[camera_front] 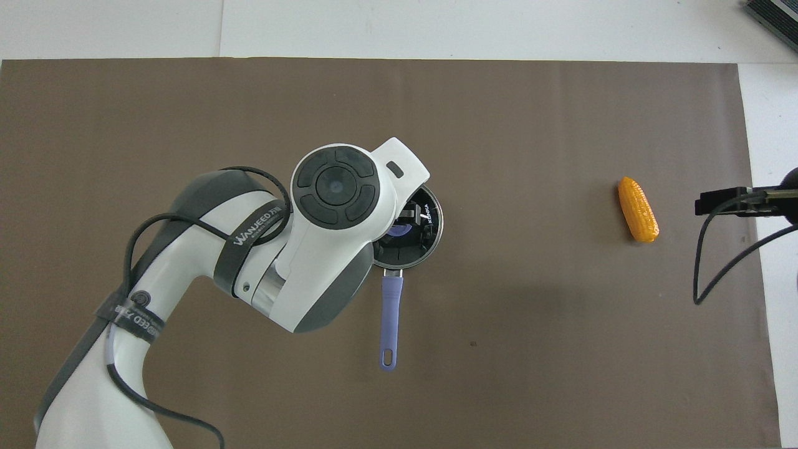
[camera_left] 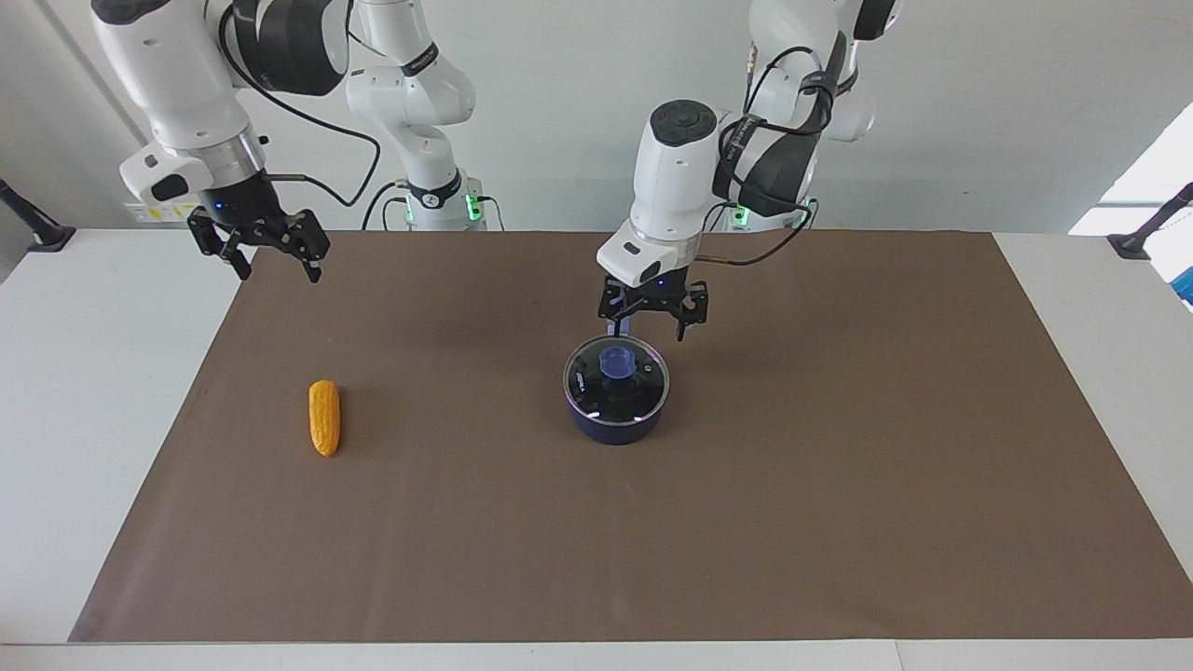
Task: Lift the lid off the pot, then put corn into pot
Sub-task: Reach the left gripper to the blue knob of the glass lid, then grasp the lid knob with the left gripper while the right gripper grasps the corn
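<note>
The dark blue pot [camera_left: 615, 431] stands mid-mat with the glass lid [camera_left: 593, 390] seated on it, blue knob [camera_left: 616, 362] up. Its long handle [camera_front: 391, 312] points toward the robots. My left gripper [camera_left: 648, 334] hangs open well above the pot's lid, touching nothing. In the overhead view the left wrist covers most of the lid [camera_front: 429, 226]. The yellow-orange corn [camera_left: 324, 417] [camera_front: 638, 209] lies on the mat toward the right arm's end. My right gripper [camera_left: 280, 273] hovers open and empty over the mat's edge, well above the table.
A brown mat [camera_left: 839, 485] covers most of the white table [camera_left: 102, 391]. Black clamp stands sit at the table's corners nearest the robots [camera_left: 37, 233] [camera_left: 1142, 240]. A dark object [camera_front: 773, 14] lies at the table's corner farthest from the robots, at the right arm's end.
</note>
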Controlling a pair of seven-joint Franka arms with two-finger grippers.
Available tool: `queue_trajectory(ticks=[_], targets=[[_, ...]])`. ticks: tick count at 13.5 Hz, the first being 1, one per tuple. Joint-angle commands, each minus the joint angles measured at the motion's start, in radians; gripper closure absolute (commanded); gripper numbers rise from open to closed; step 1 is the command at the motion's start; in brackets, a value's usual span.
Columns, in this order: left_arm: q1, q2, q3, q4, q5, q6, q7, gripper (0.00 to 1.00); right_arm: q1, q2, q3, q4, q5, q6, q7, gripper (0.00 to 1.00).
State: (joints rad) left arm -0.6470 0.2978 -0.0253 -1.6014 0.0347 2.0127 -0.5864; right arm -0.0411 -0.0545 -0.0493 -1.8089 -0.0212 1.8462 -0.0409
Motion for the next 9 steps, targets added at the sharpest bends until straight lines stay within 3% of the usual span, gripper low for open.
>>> queue_trajectory(ticks=[1, 5, 7, 9], targets=[[-0.046, 0.049, 0.016, 0.014, 0.024, 0.049, -0.081, 0.00, -0.020, 0.070, 0.002, -0.012, 0.010, 0.109, -0.029, 0.00], [-0.051, 0.090, 0.018, 0.026, 0.036, 0.087, -0.119, 0.00, -0.029, 0.168, 0.002, -0.036, 0.032, 0.166, -0.083, 0.00], [-0.051, 0.092, 0.016, 0.024, 0.048, 0.093, -0.141, 0.00, -0.022, 0.229, 0.003, -0.105, 0.032, 0.376, -0.160, 0.00], [-0.053, 0.104, 0.016, 0.023, 0.050, 0.112, -0.153, 0.00, -0.026, 0.236, 0.000, -0.109, 0.030, 0.407, -0.197, 0.00]])
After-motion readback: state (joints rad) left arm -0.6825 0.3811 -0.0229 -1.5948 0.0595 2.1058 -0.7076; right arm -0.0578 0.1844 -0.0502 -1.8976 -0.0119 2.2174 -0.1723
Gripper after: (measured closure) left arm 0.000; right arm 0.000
